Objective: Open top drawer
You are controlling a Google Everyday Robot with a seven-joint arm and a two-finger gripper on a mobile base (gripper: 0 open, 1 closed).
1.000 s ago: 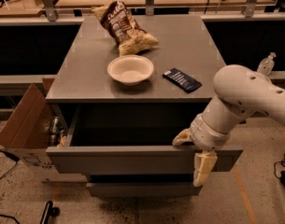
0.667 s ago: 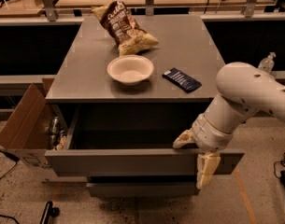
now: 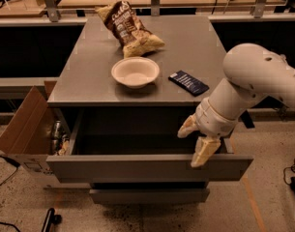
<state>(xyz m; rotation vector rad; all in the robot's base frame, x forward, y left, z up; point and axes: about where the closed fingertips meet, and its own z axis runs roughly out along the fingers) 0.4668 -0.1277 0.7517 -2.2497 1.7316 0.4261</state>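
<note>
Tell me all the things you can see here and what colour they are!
top drawer: one, grey, pulled out of the cabinet
lower drawer front: one, grey, beneath it
cabinet top: one, grey
bowl: one, white, middle of the cabinet top
chip bag: one, brown, behind the bowl
flat packet: one, dark blue, right of the bowl
cardboard box: one, brown, on the floor at left
arm: one, white, from the right
gripper: one, cream, open, at the top drawer's front edge
</note>
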